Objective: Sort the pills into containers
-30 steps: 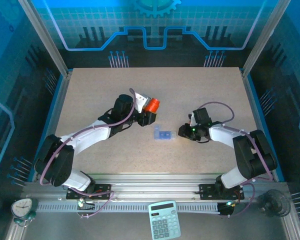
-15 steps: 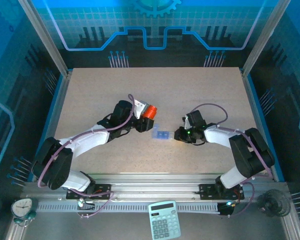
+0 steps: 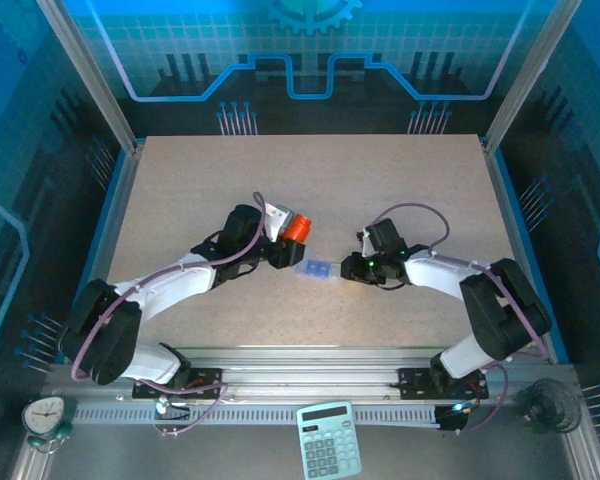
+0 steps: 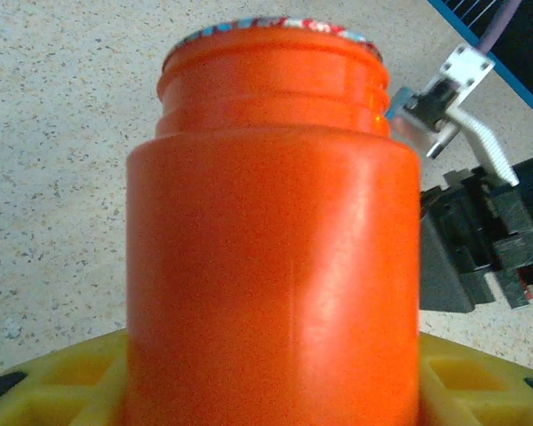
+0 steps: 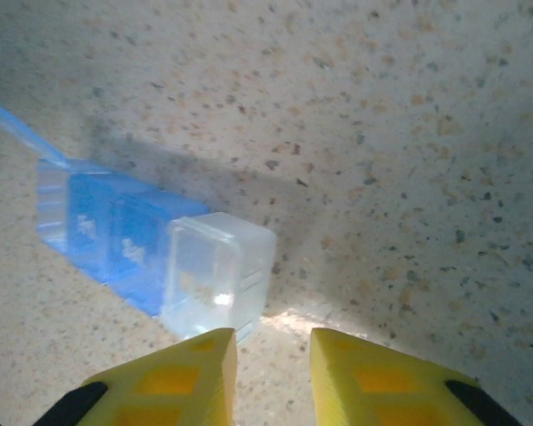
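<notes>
One calculator (image 3: 328, 452) and one clock (image 3: 45, 415) sit at the near edge. Two grippers work mid-table. The right gripper (image 3: 348, 268) is closed to a slim gap and holds nothing. The one pill box (image 3: 317, 269) lies flat on the table (image 3: 180, 180) just at its 9 o'clock, clear end by the fingertips (image 5: 195, 355); whether they touch I cannot tell. The left gripper (image 3: 283, 243) clamps the one bottle (image 3: 296, 228), near the box's 11 o'clock.
</notes>
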Motion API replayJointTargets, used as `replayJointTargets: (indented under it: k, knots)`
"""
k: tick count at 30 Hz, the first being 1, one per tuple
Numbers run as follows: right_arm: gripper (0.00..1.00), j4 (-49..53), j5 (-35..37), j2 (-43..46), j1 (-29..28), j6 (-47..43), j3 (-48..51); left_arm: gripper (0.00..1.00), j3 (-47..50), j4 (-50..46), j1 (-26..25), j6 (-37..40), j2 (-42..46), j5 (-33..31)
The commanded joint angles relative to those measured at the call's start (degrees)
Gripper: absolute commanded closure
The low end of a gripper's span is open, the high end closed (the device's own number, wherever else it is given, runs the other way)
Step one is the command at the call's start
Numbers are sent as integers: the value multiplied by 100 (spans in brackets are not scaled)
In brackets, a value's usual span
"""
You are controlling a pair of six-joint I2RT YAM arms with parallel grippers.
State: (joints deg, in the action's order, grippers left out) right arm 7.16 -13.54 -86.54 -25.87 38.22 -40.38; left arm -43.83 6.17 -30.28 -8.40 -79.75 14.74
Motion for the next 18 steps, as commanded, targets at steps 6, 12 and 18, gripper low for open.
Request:
replayJointTargets:
  k: [6,12,18]
  knots:
    - [65,448,513,271,70,-428,-304,87,407,-125,-61,-276,656,-118]
    - [66,395,370,-366,167,-482,-802,87,549,-221,-62,-269,776,-215]
    - [67,330,318,-909,161,-434,-1275,87,632,-222,-61,-269,794,-251]
